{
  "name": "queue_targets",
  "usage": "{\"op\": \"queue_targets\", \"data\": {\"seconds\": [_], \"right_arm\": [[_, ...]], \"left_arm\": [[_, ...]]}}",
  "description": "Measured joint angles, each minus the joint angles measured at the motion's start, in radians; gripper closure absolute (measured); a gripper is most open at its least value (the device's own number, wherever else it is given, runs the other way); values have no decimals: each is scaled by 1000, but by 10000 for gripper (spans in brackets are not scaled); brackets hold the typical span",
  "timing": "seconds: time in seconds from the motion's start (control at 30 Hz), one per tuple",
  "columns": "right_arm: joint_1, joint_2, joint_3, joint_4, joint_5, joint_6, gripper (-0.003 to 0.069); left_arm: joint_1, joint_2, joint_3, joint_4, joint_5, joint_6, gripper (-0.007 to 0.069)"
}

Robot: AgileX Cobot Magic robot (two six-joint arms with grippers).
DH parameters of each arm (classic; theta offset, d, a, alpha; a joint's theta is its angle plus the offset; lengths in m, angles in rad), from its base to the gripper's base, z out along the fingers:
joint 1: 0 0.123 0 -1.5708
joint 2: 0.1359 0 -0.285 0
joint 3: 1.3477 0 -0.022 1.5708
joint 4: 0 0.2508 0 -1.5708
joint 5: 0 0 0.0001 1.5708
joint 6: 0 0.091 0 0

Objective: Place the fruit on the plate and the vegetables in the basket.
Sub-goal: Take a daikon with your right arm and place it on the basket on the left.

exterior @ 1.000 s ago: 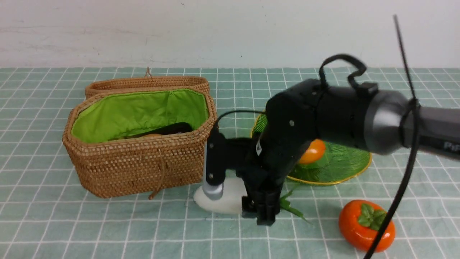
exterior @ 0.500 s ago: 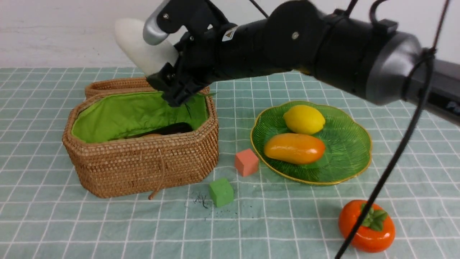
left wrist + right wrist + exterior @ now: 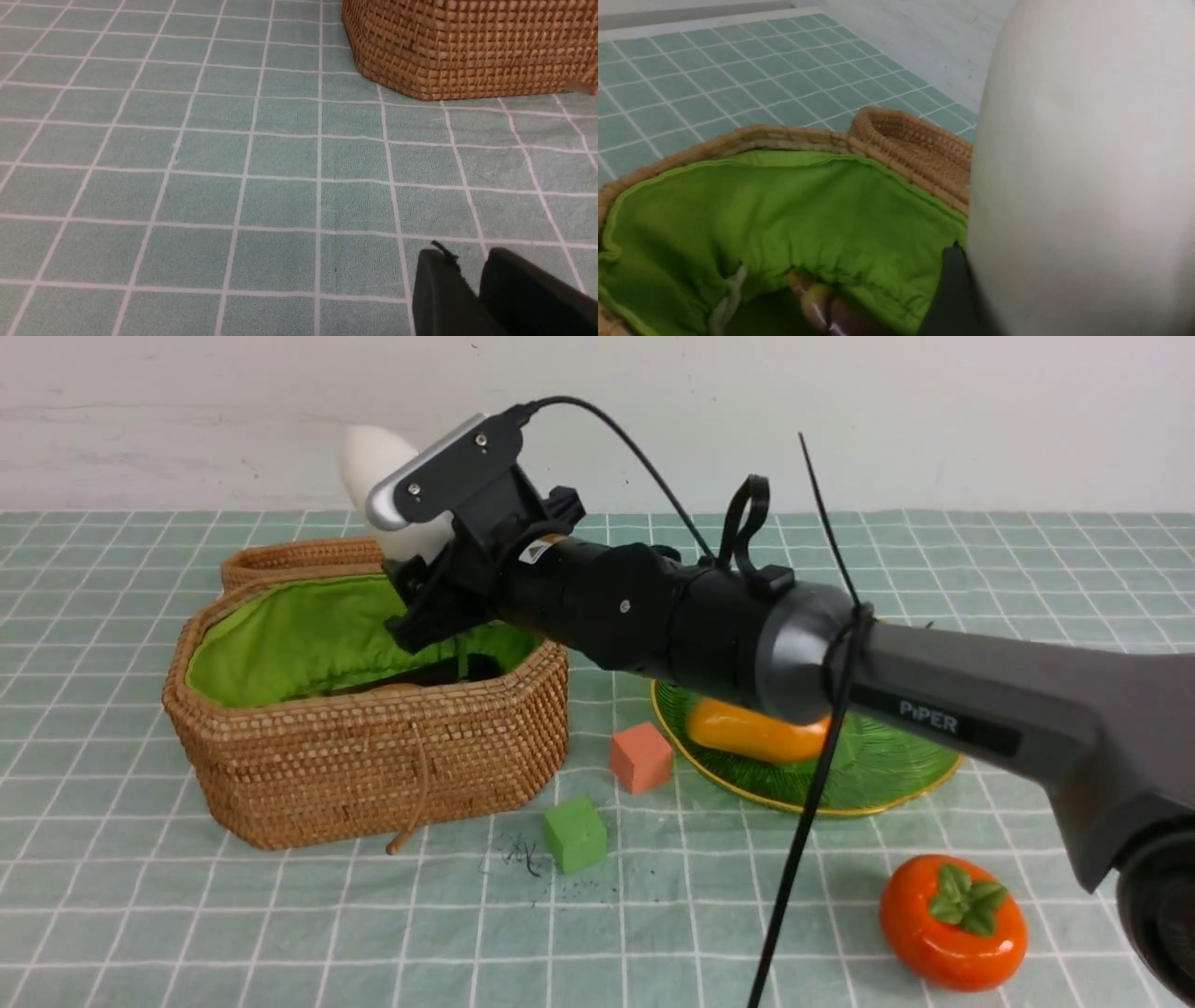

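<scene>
Clamped between the fingers of the right gripper: the white radish, up in the air, with the open basket directly underneath and a little ahead of the fingertips. Looks smooth and glossy, so probably slippery under the pads. Seems hard and rather light, like a hollow plastic toy, not likely to dent or break. Thick and oblong, therefore best taken across the wide middle, as here, and not at the narrowing end, where could slide out. No clear view of the leaves, hidden behind the gripper. Below the gripper, inside the green lining, already a dark eggplant and a brown potato, so better to lower before letting go, to avoid a bounce off these hard things. Well apart from this gripper, behind the arm: the plate with the mango. Nearer the camera, on the cloth, the persimmon. Left gripper low over the cloth, near the basket wall, fingers close together with nothing between; fully closed or not, cannot tell.
</scene>
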Motion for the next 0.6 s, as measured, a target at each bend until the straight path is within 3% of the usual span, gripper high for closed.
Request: {"op": "queue_targets", "data": {"seconds": [0.1, 0.2, 0.33, 0.6], "right_arm": [[3, 0, 0, 0, 53, 0, 116], [3, -9, 0, -1, 131, 0, 29], [0, -44, 0, -35, 228, 0, -17], [-75, -324, 0, -316, 904, 0, 48]], "left_arm": [[0, 0, 0, 0, 0, 0, 491], [0, 0, 0, 0, 0, 0, 491], [0, 0, 0, 1, 0, 0, 491], [0, 0, 0, 2, 0, 0, 480]]}}
